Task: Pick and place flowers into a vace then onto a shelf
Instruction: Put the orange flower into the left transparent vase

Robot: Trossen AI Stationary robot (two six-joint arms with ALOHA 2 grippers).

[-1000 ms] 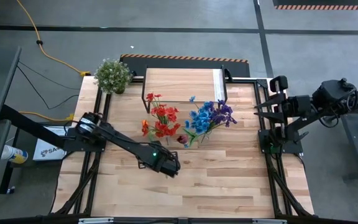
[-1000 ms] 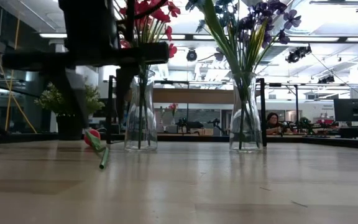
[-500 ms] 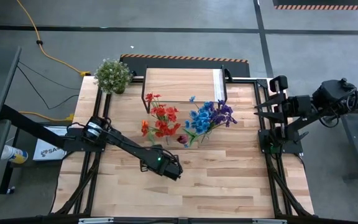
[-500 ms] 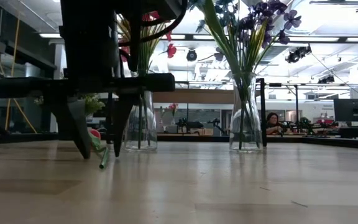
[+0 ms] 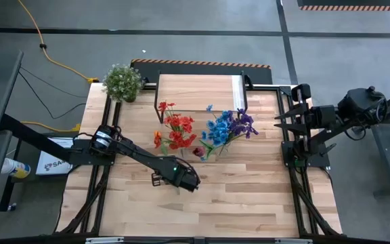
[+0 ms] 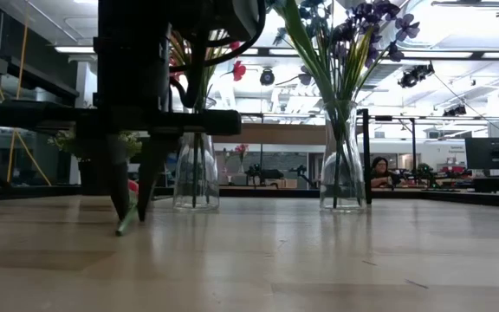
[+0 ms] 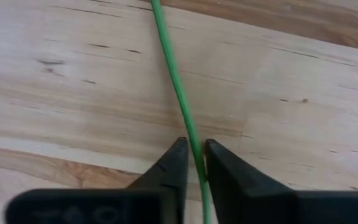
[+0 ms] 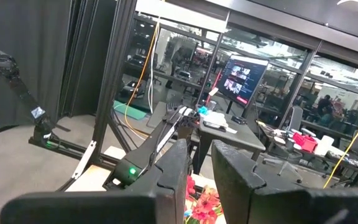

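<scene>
Only one bit of lettering is readable. A white box sits on the floor just left of the table, beneath the left arm, and dark capital letters beginning "SA" show on its side; the remainder is hidden. A far-off screen in the room shows pictures, but its content is too small to read.

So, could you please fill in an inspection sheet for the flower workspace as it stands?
Surface: plank tabletop, no spills seen.
Job's things: shelf bare; red flowers and blue and purple flowers in glass vases; one loose stem lying flat.
Clutter: potted plant at a far corner.
Grippers: left gripper down at the tabletop, fingers closing around the loose stem; right gripper parked high above the table's right edge.
Cables: yellow cable on the floor.
Surroundings: a person at a desk behind.
</scene>
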